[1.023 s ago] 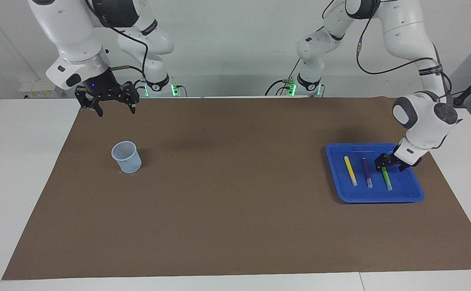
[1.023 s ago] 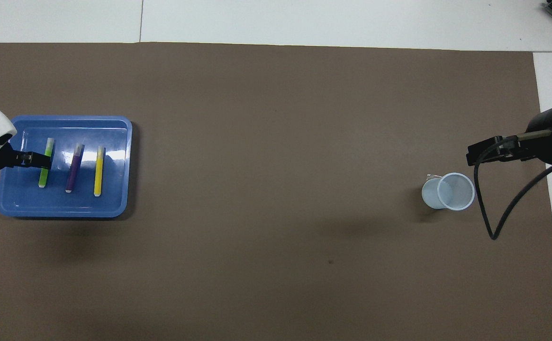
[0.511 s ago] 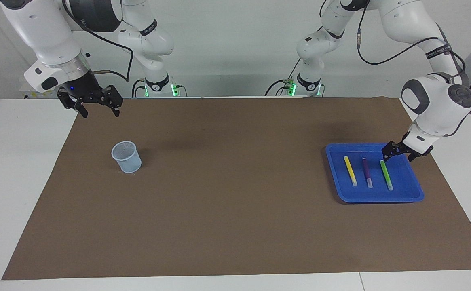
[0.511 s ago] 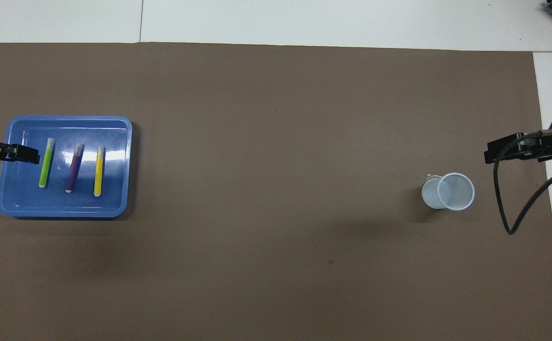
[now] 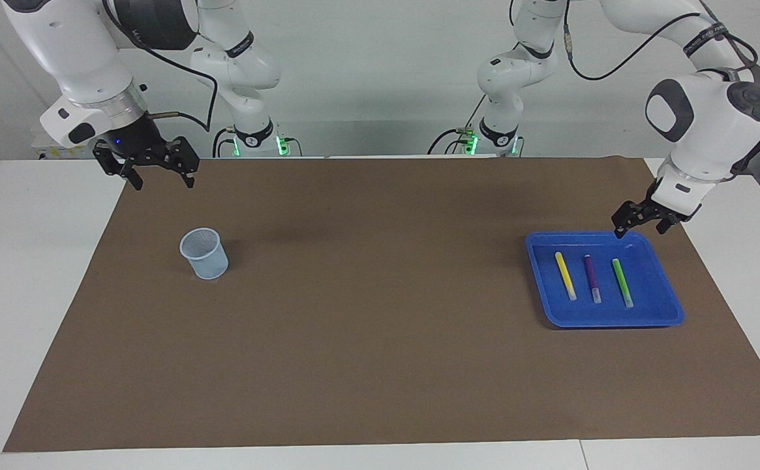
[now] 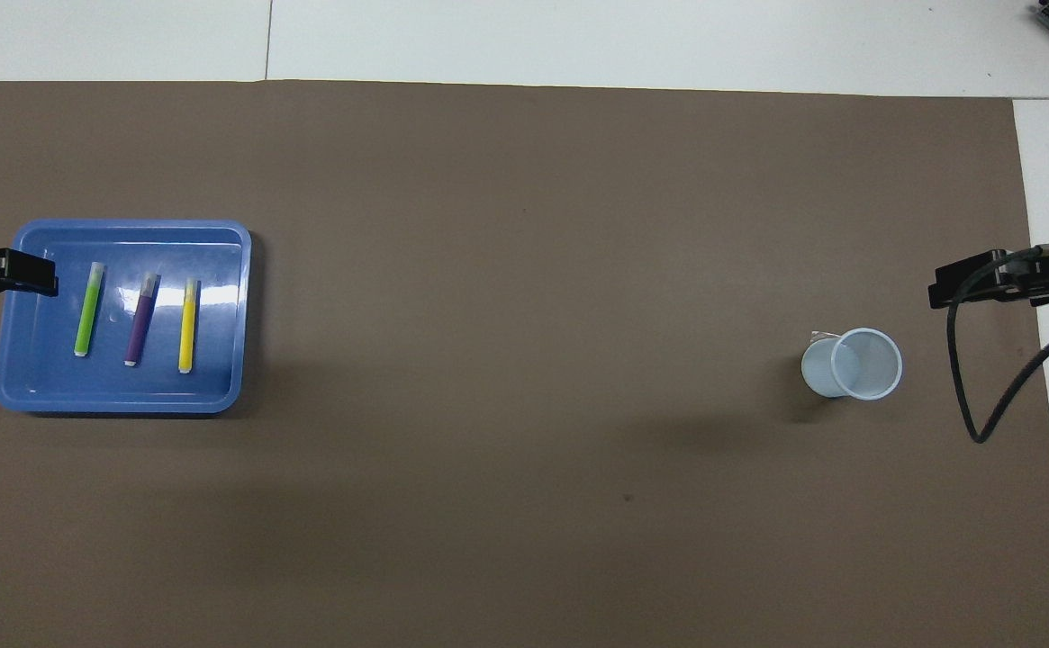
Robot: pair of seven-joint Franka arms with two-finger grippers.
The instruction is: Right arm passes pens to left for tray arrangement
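Observation:
Three pens lie side by side in the blue tray (image 5: 614,319) (image 6: 119,404): yellow (image 5: 565,275) (image 6: 187,325), purple (image 5: 592,278) (image 6: 139,319) and green (image 5: 622,282) (image 6: 87,309). My left gripper (image 5: 638,229) (image 6: 36,274) hangs open and holds nothing, over the tray's left rim, clear of the green pen. My right gripper (image 5: 163,182) (image 6: 949,291) hovers open and holds nothing over the mat's corner at the right arm's end.
A pale blue mesh cup (image 5: 204,253) (image 6: 853,363) stands upright on the brown mat (image 5: 366,313), nearer the robots than the right gripper. A black cable (image 6: 974,396) loops down from the right wrist. White table borders the mat.
The left gripper has risen off the green pen and drawn back to the tray's edge, leaving the pen lying in the tray. The right gripper swung toward the right arm's end, then held still.

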